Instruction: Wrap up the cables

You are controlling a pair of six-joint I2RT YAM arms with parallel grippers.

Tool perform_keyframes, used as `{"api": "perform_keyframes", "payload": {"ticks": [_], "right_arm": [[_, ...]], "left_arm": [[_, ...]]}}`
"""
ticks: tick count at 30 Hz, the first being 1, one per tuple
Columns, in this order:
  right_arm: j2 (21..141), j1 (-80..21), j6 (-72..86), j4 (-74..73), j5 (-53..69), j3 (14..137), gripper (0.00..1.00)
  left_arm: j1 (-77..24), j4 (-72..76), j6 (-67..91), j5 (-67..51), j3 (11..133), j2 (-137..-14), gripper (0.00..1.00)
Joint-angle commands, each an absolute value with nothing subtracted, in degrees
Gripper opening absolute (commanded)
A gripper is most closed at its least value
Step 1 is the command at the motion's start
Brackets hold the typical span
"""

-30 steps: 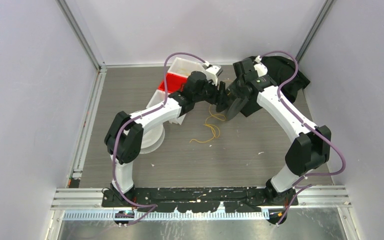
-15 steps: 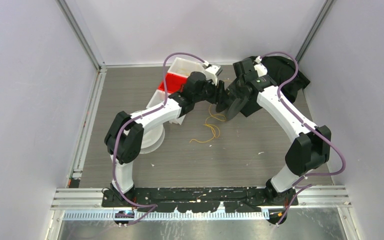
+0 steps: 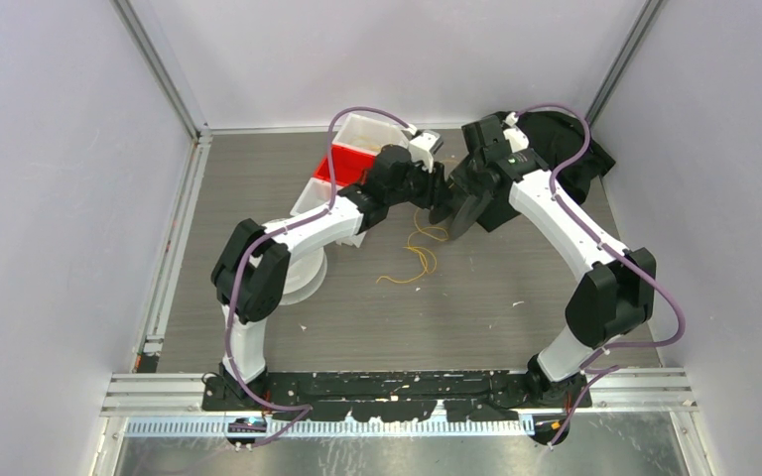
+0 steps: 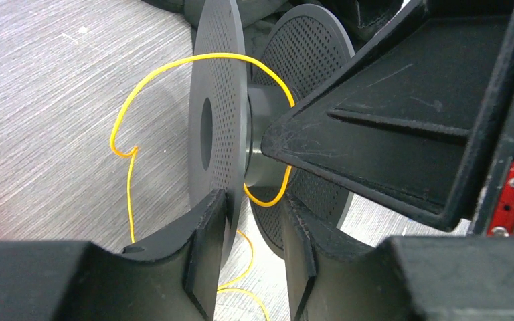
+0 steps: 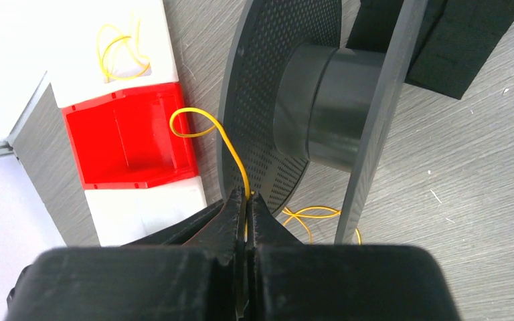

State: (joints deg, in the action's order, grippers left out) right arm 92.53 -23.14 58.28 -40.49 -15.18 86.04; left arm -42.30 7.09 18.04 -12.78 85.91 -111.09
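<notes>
A black spool (image 3: 461, 210) with perforated flanges stands on edge mid-table, between both grippers. The thin yellow cable (image 3: 417, 254) lies in loose loops on the table below it. In the left wrist view the cable (image 4: 129, 200) arcs over the spool's near flange (image 4: 217, 120) and loops under the hub. My left gripper (image 4: 254, 200) is open, its fingers either side of that flange's lower rim. My right gripper (image 5: 246, 197) is shut on the cable (image 5: 239, 170) just in front of the spool (image 5: 314, 107) (image 3: 444, 205). From above, the left gripper (image 3: 429, 188) and right gripper almost touch.
A red bin (image 3: 347, 164) and a white bin (image 3: 367, 134) stand behind the left arm. The white bin (image 5: 120, 50) holds more yellow cable. Black padding (image 3: 571, 149) lies at the back right. A white round object (image 3: 298, 270) sits under the left arm.
My left wrist has shifted slightly toward the front and right. The right arm, spool and cable loops on the table look unchanged.
</notes>
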Motion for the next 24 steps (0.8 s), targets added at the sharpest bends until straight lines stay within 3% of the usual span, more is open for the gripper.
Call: {"api": "perform_keyframes", "payload": {"ticks": [1, 4, 12, 19, 24], "right_arm": [[93.29, -23.28, 59.18, -39.15, -14.79, 87.09, 0.0], [93.77, -23.21, 59.27, -39.52, -14.77, 87.1, 0.01], [93.12, -23.24, 59.4, -39.47, -15.29, 87.01, 0.15], [92.01, -23.29, 59.27, -39.38, -15.49, 86.84, 0.24], [90.81, -23.24, 59.15, -39.46, -16.0, 86.75, 0.34]], "left_arm": [[-42.78, 10.9, 18.03, -11.66, 87.49, -110.96, 0.35], [-42.89, 10.83, 18.1, -11.38, 87.67, -111.15, 0.31], [-43.07, 10.24, 18.26, -10.44, 88.13, -111.58, 0.19], [-43.24, 9.46, 18.46, -10.09, 89.74, -112.64, 0.01], [-43.57, 8.9, 18.24, -10.02, 90.26, -113.02, 0.0]]}}
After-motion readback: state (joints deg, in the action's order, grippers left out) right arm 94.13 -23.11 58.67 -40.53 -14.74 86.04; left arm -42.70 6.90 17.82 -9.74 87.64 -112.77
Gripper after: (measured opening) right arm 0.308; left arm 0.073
